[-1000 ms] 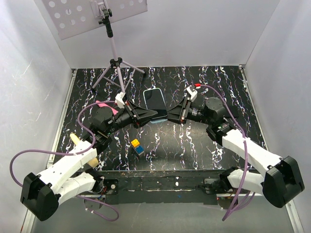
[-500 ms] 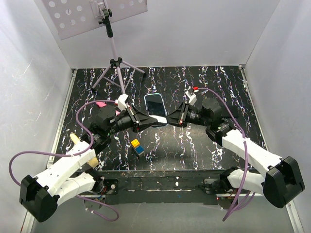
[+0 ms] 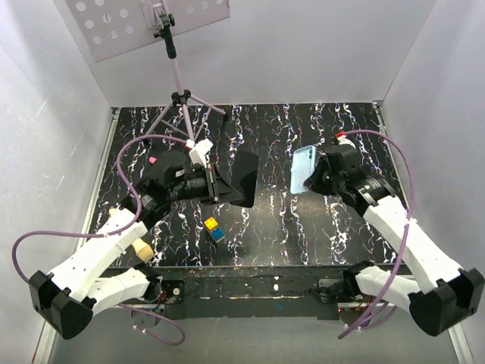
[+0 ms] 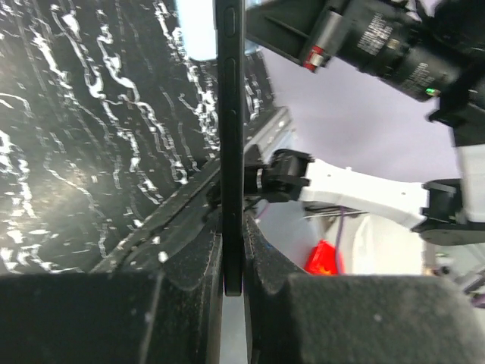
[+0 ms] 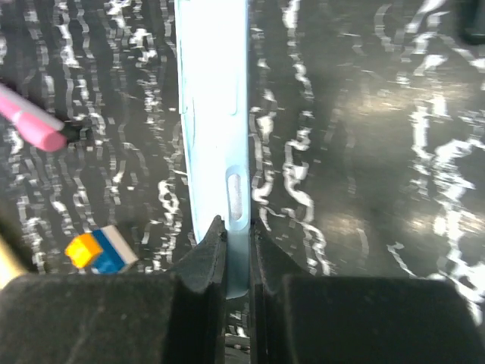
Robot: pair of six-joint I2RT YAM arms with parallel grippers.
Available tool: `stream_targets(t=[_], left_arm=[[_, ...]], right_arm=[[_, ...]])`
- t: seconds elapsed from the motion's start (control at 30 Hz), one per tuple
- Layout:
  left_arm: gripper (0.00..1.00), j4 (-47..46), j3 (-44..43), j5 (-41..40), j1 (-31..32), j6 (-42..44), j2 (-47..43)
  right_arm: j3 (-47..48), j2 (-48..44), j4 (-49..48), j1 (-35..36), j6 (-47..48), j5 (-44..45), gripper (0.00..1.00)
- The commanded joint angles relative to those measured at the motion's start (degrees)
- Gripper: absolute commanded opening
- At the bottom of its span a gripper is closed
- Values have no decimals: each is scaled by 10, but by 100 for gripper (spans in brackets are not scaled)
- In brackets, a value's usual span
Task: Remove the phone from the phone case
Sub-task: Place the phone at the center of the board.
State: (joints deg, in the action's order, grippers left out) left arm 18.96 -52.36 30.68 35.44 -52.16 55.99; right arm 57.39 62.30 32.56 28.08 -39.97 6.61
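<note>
My left gripper (image 3: 221,189) is shut on the black phone (image 3: 244,178) and holds it above the table, left of centre. In the left wrist view the phone (image 4: 231,114) stands edge-on between the pads of my gripper (image 4: 233,235). My right gripper (image 3: 312,180) is shut on the light blue phone case (image 3: 301,167), held up right of centre. In the right wrist view the case (image 5: 212,114) is edge-on between the pads of my gripper (image 5: 233,243). Phone and case are apart, with a gap between them.
A music stand (image 3: 178,98) stands at the back left with a perforated white desk (image 3: 144,19). A small yellow and blue block (image 3: 213,228) lies near the front centre, also in the right wrist view (image 5: 97,250). A pink marker (image 5: 34,125) lies on the table. White walls enclose three sides.
Both grippers were shut on the cased phone at the centre. Now they have drawn apart: the left holds the bare phone, the right has swung right with the case.
</note>
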Motion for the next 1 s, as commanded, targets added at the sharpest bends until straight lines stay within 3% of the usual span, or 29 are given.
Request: stream_targets(t=[0.0,0.2,0.3,0.47,0.73,0.97], left_arm=[[0,145,-98,-23,2,229,73],[0,246,-252,-81,4,402,284],[0,271,-330,-123,4,497,400],[0,378,-523,-113,-1,634,585],[0,499,-811,-20,-41,710,808],[0,480,-862,-17,-92,737,855]], right_arm=[[0,-85,81,-4,81,93,1],[9,-140,170,-4,72,108,1],[-13,-174,179,-4,71,66,1],[-56,-225,179,-4,58,-31,1],[-161,-327,141,-4,-9,-150,1],[-184,-323,141,-4,-21,-187,1]])
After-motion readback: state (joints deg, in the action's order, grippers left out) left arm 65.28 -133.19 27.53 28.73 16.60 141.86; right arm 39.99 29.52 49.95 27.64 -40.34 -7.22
